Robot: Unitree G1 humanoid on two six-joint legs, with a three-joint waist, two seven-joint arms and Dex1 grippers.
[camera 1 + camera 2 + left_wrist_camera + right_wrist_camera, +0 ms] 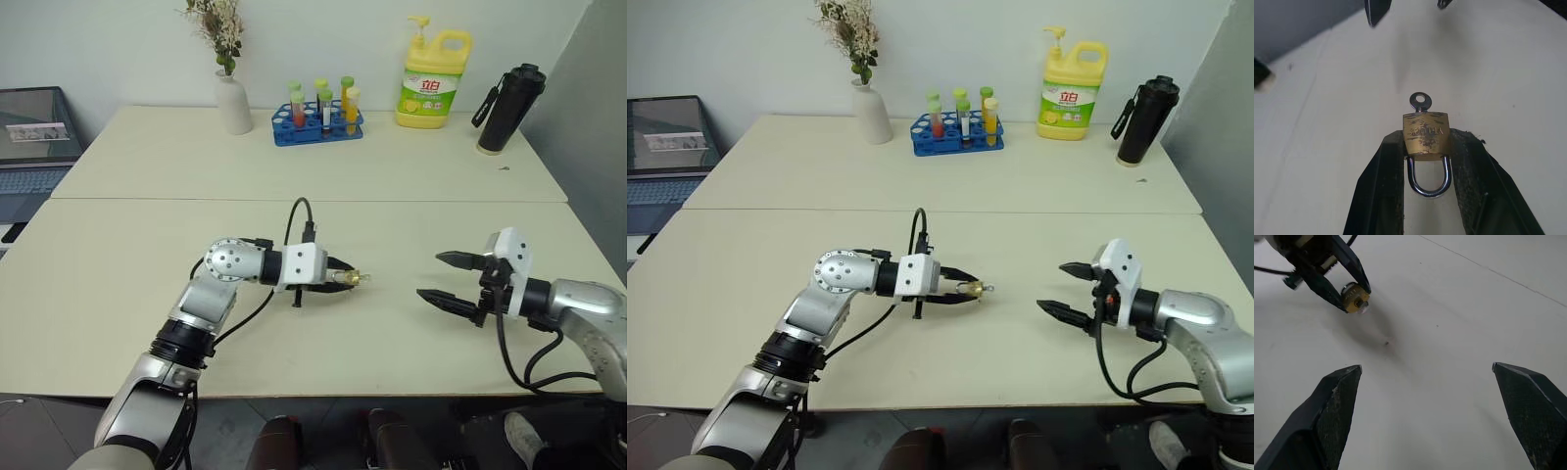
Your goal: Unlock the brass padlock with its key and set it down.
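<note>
My left gripper is shut on the brass padlock, held just above the cream table near its middle. The padlock's body sits between the black fingertips, its silver shackle closed and pointing back toward the wrist. The key sticks out of the padlock's far end, toward the right arm. My right gripper hovers to the right of the padlock, wide open and empty, its two fingers pointing at the padlock across a stretch of bare table.
Along the table's far edge stand a white vase with dried flowers, a blue rack of test tubes, a yellow detergent bottle and a black flask. A laptop sits at the far left.
</note>
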